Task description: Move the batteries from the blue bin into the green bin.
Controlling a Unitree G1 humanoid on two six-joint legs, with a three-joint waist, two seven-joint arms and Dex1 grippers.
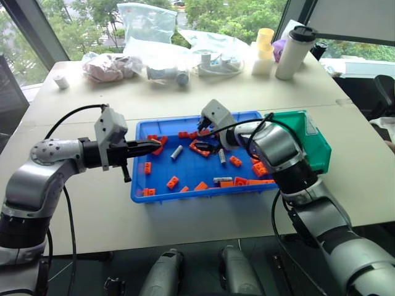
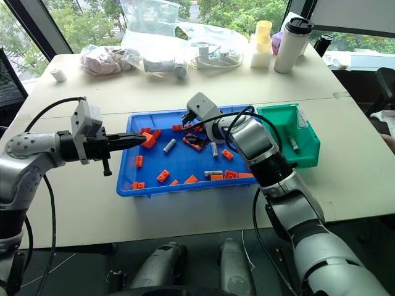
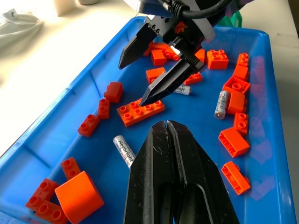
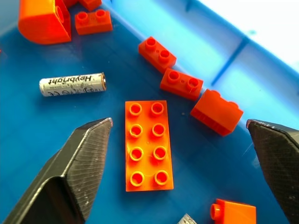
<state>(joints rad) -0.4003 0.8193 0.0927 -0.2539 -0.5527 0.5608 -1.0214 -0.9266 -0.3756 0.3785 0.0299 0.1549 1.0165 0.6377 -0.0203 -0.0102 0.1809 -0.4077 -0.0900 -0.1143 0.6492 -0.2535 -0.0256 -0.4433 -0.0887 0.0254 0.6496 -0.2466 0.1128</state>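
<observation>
The right gripper (image 4: 180,135) hangs over the blue bin (image 2: 185,187), fingers spread wide above a flat orange brick (image 4: 148,144), gripping nothing. The left gripper (image 3: 168,128) is pressed together at the bin's left end. Batteries (image 2: 169,145) lie among bricks; one (image 2: 294,144) lies in the green bin (image 2: 307,152).

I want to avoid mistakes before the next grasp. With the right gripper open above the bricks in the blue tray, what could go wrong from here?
1. The open right gripper straddles a flat orange eight-stud brick, not the silver-grey cylindrical battery beside it; closing now would likely grab the brick.
2. The shut left gripper hangs near another battery in the shallow bright-blue plastic tray, close to the right fingers; the arms might collide.
</observation>
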